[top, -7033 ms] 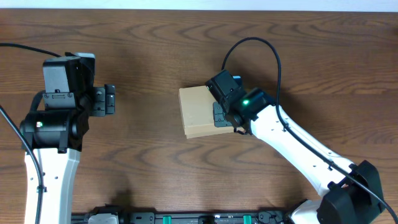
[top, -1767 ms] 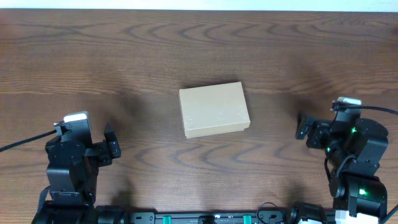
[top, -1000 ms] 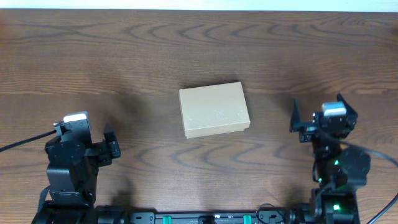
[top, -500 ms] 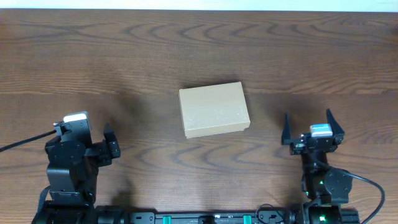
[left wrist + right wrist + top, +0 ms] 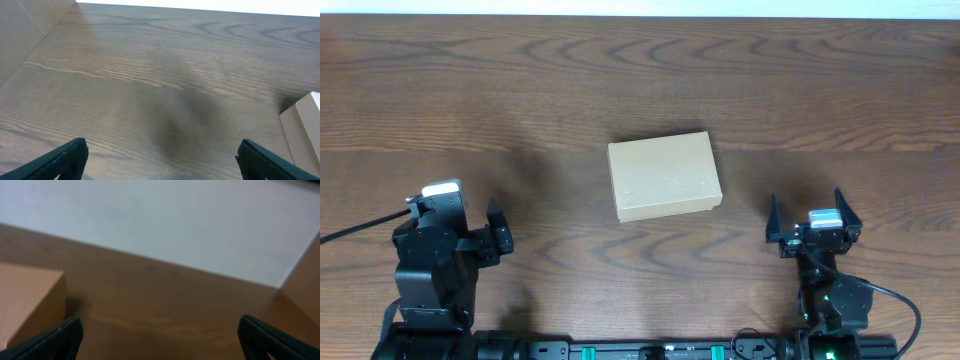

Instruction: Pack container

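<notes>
The container [image 5: 664,177], a plain tan cardboard box with its lid down, lies at the middle of the wooden table. My left gripper [image 5: 497,232] stands open at the front left, well apart from the box, with nothing between its fingers. In the left wrist view my gripper [image 5: 162,160] frames bare wood, and a corner of the container [image 5: 305,131] shows at the right edge. My right gripper [image 5: 809,212] stands open at the front right, a short way from the box. In the right wrist view my gripper [image 5: 162,340] is empty, with the container [image 5: 27,300] at the left.
A black rail [image 5: 650,350] with green clips runs along the table's front edge between the two arm bases. A black cable [image 5: 360,233] trails off to the left. A pale wall [image 5: 160,225] rises behind the table's far edge.
My right arm has drawn back toward the front edge, its open gripper now pointing up the table. The left arm and the box have not moved in the last second.
</notes>
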{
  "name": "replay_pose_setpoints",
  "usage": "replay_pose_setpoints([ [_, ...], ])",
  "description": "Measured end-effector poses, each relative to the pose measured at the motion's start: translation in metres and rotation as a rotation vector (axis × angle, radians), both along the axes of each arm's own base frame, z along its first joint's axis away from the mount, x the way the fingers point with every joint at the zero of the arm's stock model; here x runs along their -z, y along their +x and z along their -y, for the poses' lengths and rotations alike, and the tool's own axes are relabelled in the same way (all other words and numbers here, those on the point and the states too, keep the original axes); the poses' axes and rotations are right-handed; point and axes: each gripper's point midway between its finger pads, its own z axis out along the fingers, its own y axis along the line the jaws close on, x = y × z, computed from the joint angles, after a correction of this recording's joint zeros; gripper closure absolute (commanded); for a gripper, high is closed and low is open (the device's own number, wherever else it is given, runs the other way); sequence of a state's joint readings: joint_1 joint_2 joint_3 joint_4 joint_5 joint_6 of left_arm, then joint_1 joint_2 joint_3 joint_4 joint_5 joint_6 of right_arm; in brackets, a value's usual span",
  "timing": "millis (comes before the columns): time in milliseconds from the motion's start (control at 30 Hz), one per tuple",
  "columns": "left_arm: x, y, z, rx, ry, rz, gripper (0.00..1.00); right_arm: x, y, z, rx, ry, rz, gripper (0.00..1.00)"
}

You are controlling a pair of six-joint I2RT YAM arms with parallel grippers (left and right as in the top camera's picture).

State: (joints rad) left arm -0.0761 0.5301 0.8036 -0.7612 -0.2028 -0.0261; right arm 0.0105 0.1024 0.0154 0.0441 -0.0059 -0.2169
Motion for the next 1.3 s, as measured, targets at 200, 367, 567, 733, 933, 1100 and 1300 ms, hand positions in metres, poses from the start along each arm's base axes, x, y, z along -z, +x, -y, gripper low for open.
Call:
replay_pose_setpoints([
  [200,0.0,0.0,0.0,0.0,0.0,0.0,0.05,0.023,-0.004,0.0,0.0,-0.001,-0.086,0.01],
  [367,0.0,0.0,0.0,0.0,0.0,0.0,0.04,0.021,-0.004,0.0,0.0,0.0,-0.077,0.01],
  [567,0.0,0.0,0.0,0.0,0.0,0.0,0.05,0.021,-0.004,0.0,0.001,0.02,-0.077,0.01],
  [733,0.0,0.0,0.0,0.0,0.0,0.0,0.04,0.021,-0.004,0.0,0.002,0.027,-0.078,0.01],
  [933,0.0,0.0,0.0,0.0,0.0,0.0,0.05,0.021,-0.004,0.0,0.002,0.028,-0.078,0.01],
  [1100,0.0,0.0,0.0,0.0,0.0,0.0,0.05,0.021,-0.004,0.0,0.002,0.028,-0.078,0.01],
  [1300,0.0,0.0,0.0,0.0,0.0,0.0,0.05,0.021,-0.004,0.0,0.002,0.028,-0.078,0.01],
])
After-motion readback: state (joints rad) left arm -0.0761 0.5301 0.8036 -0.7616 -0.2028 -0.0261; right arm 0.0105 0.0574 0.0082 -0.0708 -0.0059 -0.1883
